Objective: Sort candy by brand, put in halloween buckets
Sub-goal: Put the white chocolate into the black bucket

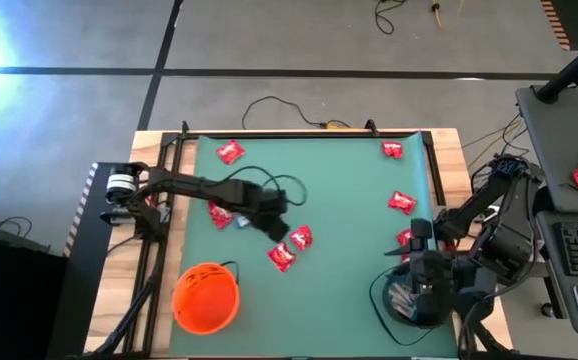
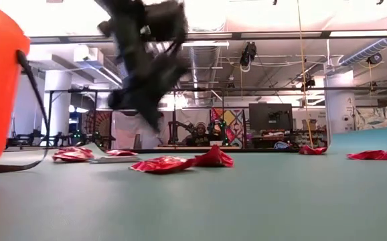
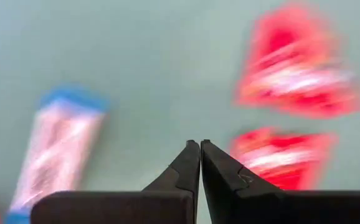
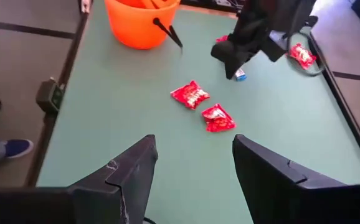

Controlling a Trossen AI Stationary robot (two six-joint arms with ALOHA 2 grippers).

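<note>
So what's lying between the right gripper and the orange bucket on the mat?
In the right wrist view, two red candies lie on the green mat between the right gripper and the orange bucket; the rest of that stretch is bare mat.

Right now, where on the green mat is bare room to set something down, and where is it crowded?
Bare: the middle of the green mat, between the left gripper and the red candies along the right edge; also the near strip between the orange bucket and the right gripper. Crowded: around the shut left gripper, where red candies and a blue-and-white candy cluster.
</note>
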